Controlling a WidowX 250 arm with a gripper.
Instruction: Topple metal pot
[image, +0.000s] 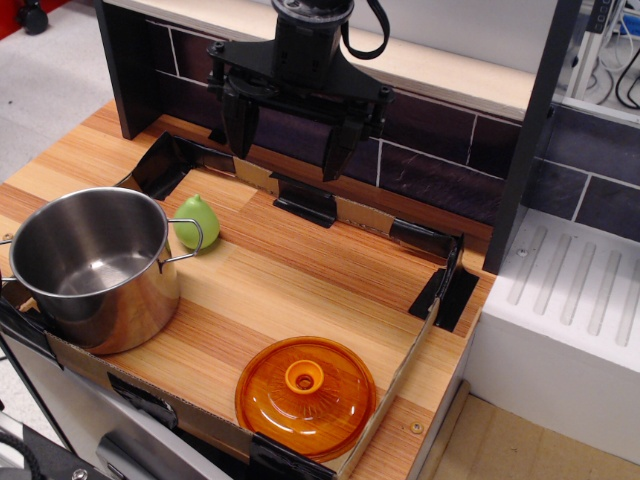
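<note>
The large shiny stainless-steel cylindrical pot (95, 265) is standing upright at about nine o'clock on the striped wooden counter (290, 270), its open mouth facing up and its reflective inside showing. One of its thin wire loop handles is sticking out toward three o'clock, reaching toward a small pale-green pear-shaped object (198, 220) that is sitting just beside the pot at its two o'clock; whether the handle is touching it is hard to tell from this angle. At six o'clock, an orange translucent domed lid (305, 396) with a round knob is lying flat near the counter's front edge, well apart from the pot. The black robot hand (290, 140) is hanging at twelve o'clock above the back of the counter, in front of the dark tiled wall (440, 150), its two fingers spread apart and holding nothing, well apart from the pot.
</note>
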